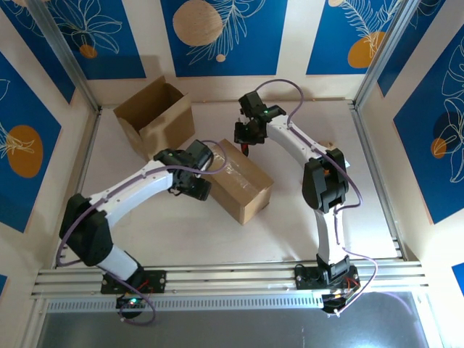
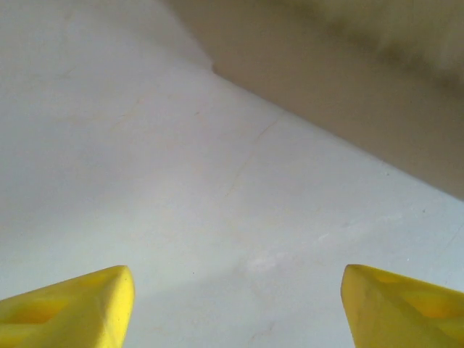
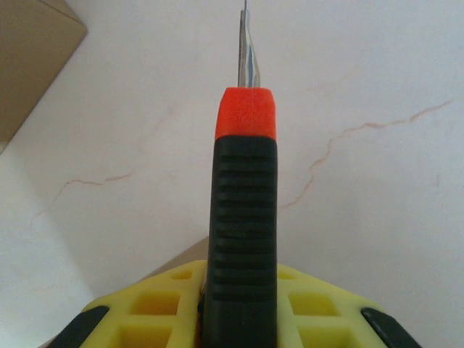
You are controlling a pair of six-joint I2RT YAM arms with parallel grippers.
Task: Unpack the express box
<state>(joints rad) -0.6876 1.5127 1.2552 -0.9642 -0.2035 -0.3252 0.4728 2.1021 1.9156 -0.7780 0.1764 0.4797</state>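
The express box (image 1: 243, 181), brown cardboard sealed with clear tape, lies slanted in the middle of the table. My left gripper (image 1: 197, 183) hovers at its near-left end. In the left wrist view the left gripper (image 2: 235, 290) is open, its yellow fingertips (image 2: 80, 304) wide apart over bare table, and the box's side (image 2: 348, 87) rises just ahead. My right gripper (image 1: 246, 139) hovers by the box's far corner. It is shut on a utility knife (image 3: 243, 217) with a black ribbed handle, an orange collar and a thin blade (image 3: 246, 51) pointing away.
A second cardboard box (image 1: 154, 116), open at the top, stands at the back left. In the right wrist view a corner of a cardboard box (image 3: 29, 65) shows at the upper left. White walls and metal rails (image 1: 370, 167) border the table.
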